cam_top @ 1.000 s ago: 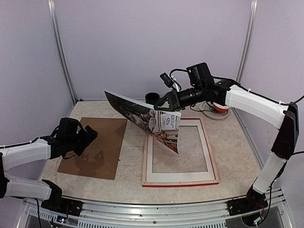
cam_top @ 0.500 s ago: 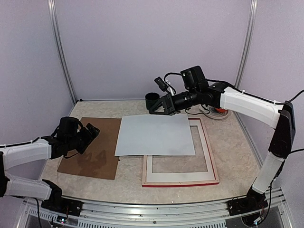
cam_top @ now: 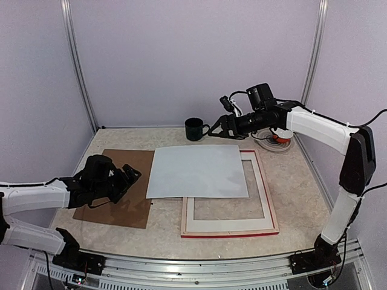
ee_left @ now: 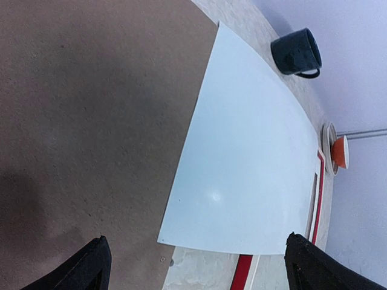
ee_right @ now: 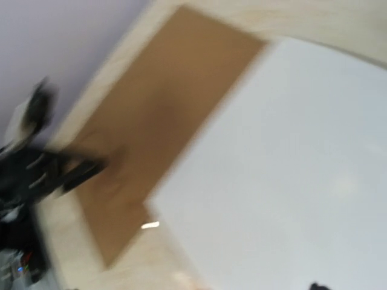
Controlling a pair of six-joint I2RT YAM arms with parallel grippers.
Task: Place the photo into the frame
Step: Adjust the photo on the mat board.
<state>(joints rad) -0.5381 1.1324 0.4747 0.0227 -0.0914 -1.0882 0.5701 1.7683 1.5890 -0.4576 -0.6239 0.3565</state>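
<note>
The large white-backed paper photo [cam_top: 196, 171] lies flat and face down. Its right part covers the far left corner of the big red-edged frame [cam_top: 230, 226], which lies pale wood back up on the marbled table [cam_top: 290, 181]. Its left edge reaches over the right side of the brown backing board [cam_top: 115, 199]. So the sheet sits too far left and too far back to drop into the opening.

It also looks turned. The sheet's long side runs left to right, while the frame's long side seems to run near to far. I judge it needs a quarter turn as well as a slide to the right and toward the near edge.

The right gripper [cam_top: 216, 132] hangs above the photo's far edge, just right of the dark mug [cam_top: 194, 128]. It appears clear of the paper and carries nothing. Its own camera is blurred, but its jaws stand most of the way open.

The left gripper [cam_top: 132, 176] hovers over the brown board with its fingers spread wide and nothing between them. It faces the photo's left edge head-on. Both arms are close to the sheet, but the left one has that overhanging edge right in front of it.
</note>
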